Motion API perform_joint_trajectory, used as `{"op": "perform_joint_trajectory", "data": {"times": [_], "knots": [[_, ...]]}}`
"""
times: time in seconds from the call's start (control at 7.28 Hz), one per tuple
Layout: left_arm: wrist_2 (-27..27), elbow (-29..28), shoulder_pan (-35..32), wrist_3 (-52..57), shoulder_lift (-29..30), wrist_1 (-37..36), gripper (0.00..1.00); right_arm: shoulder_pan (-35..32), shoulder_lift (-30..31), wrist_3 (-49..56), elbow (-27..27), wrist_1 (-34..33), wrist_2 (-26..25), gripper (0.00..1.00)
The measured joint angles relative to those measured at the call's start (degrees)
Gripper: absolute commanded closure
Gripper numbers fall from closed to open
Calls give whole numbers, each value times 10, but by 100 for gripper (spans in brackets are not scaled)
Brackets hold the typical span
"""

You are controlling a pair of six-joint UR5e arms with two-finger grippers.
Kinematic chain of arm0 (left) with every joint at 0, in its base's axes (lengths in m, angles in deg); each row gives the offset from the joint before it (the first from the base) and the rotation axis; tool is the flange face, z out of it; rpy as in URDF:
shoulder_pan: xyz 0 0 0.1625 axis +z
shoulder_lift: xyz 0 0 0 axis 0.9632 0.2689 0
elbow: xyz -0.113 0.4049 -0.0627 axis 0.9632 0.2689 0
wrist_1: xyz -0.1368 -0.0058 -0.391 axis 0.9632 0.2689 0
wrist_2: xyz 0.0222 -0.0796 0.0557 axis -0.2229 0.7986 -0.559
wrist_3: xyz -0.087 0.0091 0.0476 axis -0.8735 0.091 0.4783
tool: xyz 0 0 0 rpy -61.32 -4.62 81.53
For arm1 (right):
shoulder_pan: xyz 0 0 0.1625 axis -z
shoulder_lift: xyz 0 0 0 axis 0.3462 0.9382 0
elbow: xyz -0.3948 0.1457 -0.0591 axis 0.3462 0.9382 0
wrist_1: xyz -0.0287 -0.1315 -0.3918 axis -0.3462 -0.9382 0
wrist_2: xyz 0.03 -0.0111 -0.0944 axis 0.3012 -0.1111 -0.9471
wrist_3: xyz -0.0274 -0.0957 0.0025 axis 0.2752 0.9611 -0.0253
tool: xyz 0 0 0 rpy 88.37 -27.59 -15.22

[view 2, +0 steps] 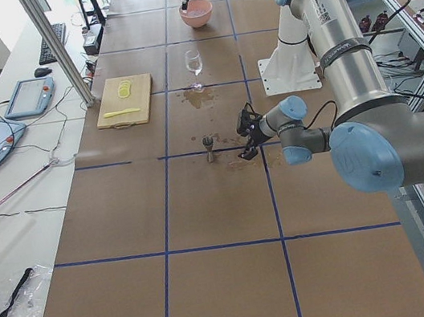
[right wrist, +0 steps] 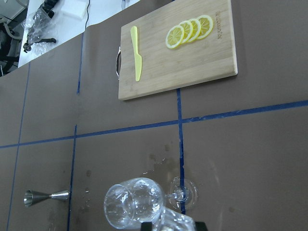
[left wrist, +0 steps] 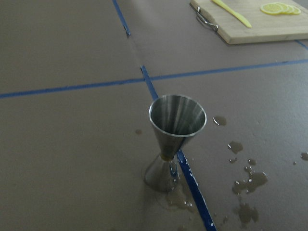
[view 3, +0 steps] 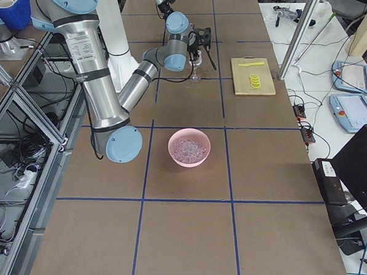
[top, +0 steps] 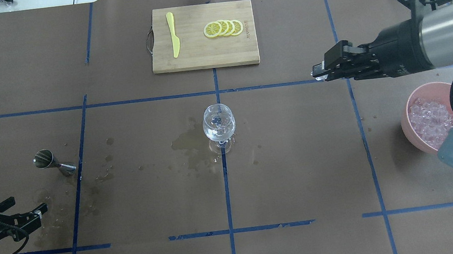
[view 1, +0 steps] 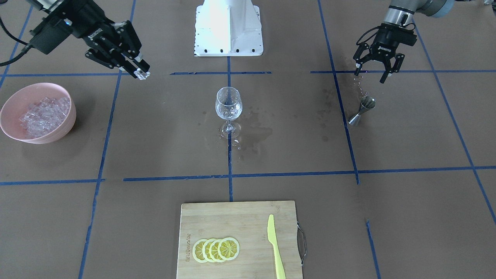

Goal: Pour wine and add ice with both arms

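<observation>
A stemmed glass (view 1: pixel 228 105) stands at the table's middle with a little clear wine in its bowl; it also shows in the overhead view (top: pixel 218 123) and the right wrist view (right wrist: pixel 134 203). My right gripper (view 1: pixel 140 71) is shut on one clear ice cube (view 1: pixel 143 74), held in the air between the pink bowl (view 1: pixel 58 133) of ice (view 1: pixel 44 114) and the glass. The cube shows at the right wrist view's bottom edge (right wrist: pixel 174 222). My left gripper (view 1: pixel 371 76) is open and empty, just above and behind a steel jigger (view 1: pixel 362 110), which stands upright and looks empty in the left wrist view (left wrist: pixel 175 130).
A bamboo cutting board (view 1: pixel 217 221) holds lemon slices (view 1: pixel 216 249) and a yellow knife (view 1: pixel 276 248) on the operators' side. Wet spill marks (top: pixel 188 146) lie around the glass and near the jigger. The white base block (view 1: pixel 228 27) stands on the robot's side.
</observation>
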Motion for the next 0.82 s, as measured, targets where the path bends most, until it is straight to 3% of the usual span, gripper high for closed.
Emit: {"op": "perform_joint_trajectory", "data": {"times": [0.41,0.69,0.82], "knots": [[180,104,-82,-19,10,-167,0,86,-80,-1,44,-46,-95,100],[265,142,-148,-5,80,-303,0,115,-114,-1,80,-49,-127,100],[281,151,-179,17,115,-353,0,119,-125,0,94,-50,-132,100]]}}
